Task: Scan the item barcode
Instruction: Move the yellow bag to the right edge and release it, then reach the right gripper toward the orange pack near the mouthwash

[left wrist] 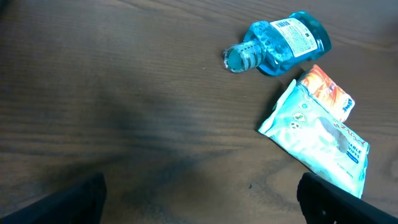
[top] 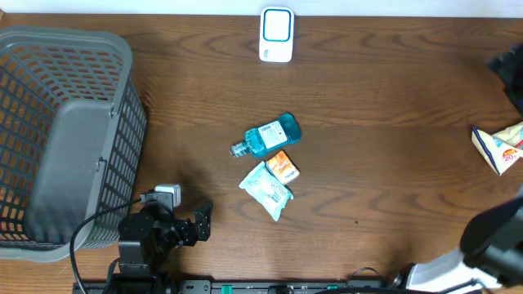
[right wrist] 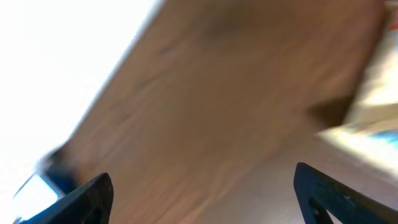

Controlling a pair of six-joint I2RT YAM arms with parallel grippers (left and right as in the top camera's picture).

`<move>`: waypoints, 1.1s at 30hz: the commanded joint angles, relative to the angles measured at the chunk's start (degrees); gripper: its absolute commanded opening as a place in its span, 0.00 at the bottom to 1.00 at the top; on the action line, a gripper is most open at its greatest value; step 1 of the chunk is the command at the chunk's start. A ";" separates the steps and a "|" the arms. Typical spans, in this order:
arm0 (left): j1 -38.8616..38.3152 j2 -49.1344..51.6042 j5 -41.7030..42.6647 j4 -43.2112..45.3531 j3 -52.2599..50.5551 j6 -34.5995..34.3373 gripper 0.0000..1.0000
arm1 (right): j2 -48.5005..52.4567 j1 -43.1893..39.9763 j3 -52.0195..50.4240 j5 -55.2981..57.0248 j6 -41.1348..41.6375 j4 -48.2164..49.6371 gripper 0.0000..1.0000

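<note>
**Both grippers open, nothing held**

Left gripper (left wrist: 202,193): fingers spread wide, empty, over bare table (top: 368,204). Blue bottle (left wrist: 280,42) lies on its side ahead of it and off to the right, well apart, barcode label facing up. Wipes pack (left wrist: 320,140) overlaps orange packet (left wrist: 329,93) just beside the bottle. Right gripper (right wrist: 205,193): fingers wide apart, empty, view blurred. Scanner (top: 276,34) sits at the far table edge.

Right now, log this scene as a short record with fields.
surface: wooden table
basket: grey, at the left edge
scanner: white and blue, top centre
centre cluster: blue bottle lying down with its barcode label up, orange packet, wipes pack
right edge: soft plastic packet
left end effector: open, empty
right end effector: open, empty, view blurred
</note>
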 commanded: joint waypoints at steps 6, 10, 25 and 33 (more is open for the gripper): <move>0.17 -0.09 -0.33 -0.81 -0.55 -0.28 0.98 | -1.62 22.23 0.04 -3.91 -0.81 -11.10 0.99; 0.17 -0.09 -0.33 -0.81 -0.55 -0.28 0.98 | 0.48 31.65 -2.08 -3.96 -0.79 -14.56 0.99; 0.17 -0.09 -0.33 -0.81 -0.55 -0.31 0.98 | 2.78 58.16 -28.30 -4.15 32.06 -2.08 0.70; 0.17 -0.09 -0.33 -0.81 -0.55 -0.28 0.98 | 2.80 61.29 -41.68 3.17 49.44 17.25 0.66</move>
